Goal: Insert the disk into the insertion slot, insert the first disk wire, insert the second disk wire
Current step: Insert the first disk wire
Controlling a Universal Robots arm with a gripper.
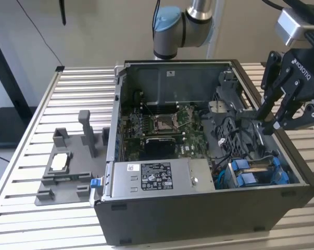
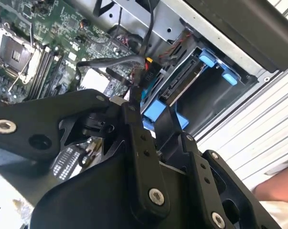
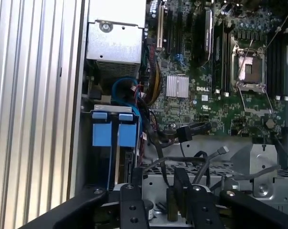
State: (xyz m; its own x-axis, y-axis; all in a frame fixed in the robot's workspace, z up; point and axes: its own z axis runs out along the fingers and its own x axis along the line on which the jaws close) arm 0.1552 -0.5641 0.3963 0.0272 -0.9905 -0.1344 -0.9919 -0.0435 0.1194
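The disk [image 1: 256,167], silver-grey in a bright blue carrier, sits in the insertion slot [image 1: 227,179] of the grey drive cage at the case's near corner on the exterior view's right. Its blue tabs [image 3: 112,133] and its edge [image 2: 184,81] appear in both wrist views. My gripper [image 1: 269,126] hangs just above and behind the cage. Its fingers are apart and hold nothing. Loose cables, with red and yellow leads, lie in the case past the fingertips [image 2: 133,98]. In the first wrist view the gripper [image 3: 177,193] is above a dark cable [image 3: 159,151].
The open computer case [image 1: 198,213] lies on a slatted metal table [image 1: 78,88]. Inside are the motherboard [image 1: 162,127], a labelled power-supply box [image 1: 151,177] and loose cables [image 3: 201,160]. A grey fixture [image 1: 68,166] stands outside the case, on the exterior view's left. Part of a person's arm [image 2: 277,188] is nearby.
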